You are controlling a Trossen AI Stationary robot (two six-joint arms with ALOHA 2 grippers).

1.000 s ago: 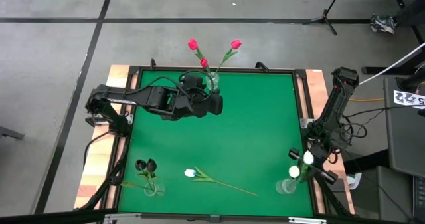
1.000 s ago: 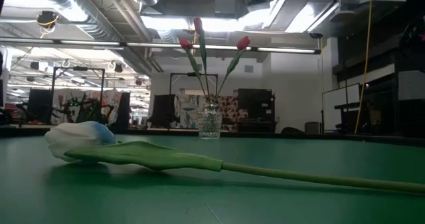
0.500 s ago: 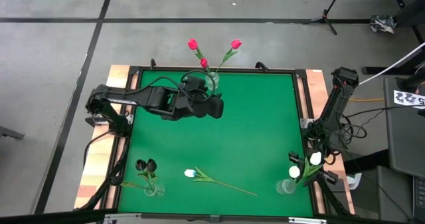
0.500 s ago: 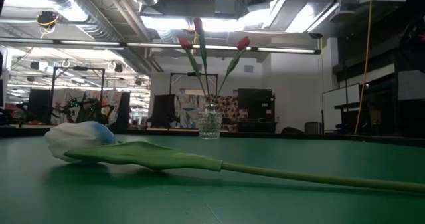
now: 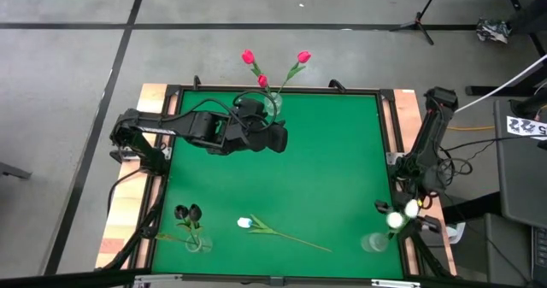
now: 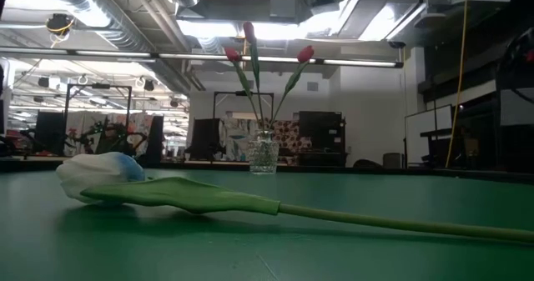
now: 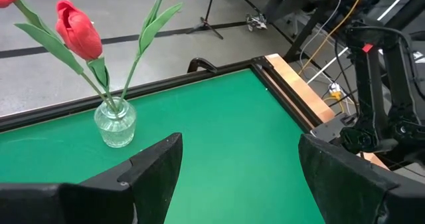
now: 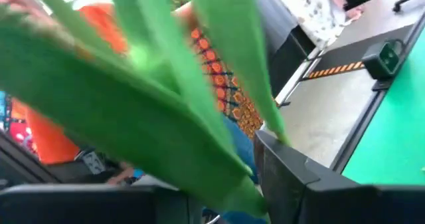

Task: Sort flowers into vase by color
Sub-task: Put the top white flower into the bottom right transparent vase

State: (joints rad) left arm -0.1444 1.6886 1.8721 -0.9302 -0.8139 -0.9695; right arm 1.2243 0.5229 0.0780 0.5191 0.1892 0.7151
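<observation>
Three red flowers [image 5: 261, 70] stand with their stems in a glass vase [image 7: 115, 123] at the table's far edge. My left gripper [image 7: 239, 164] hovers open just near of that vase, nothing between its fingers. Two dark flowers [image 5: 188, 212] stand in a vase at the near left. One white flower [image 5: 245, 223] lies flat on the green mat, its stem [image 6: 375, 221] running toward the right. Two white flowers [image 5: 402, 216] lean over the table's right border from a glass vase [image 5: 373, 241]. My right gripper [image 5: 410, 222] is at their stems, and green leaves [image 8: 166, 117] fill its wrist view.
A wooden border [image 5: 402, 108] and a black frame run round the green mat [image 5: 325, 168]. The middle and far right of the mat are bare. Cables and a stand [image 7: 372, 91] sit beyond the right edge.
The two white flower heads have swung toward the table's right edge and now hang over the border, while their vase has shifted slightly the same way. My right gripper has rolled and shifted slightly toward the near edge with them.
</observation>
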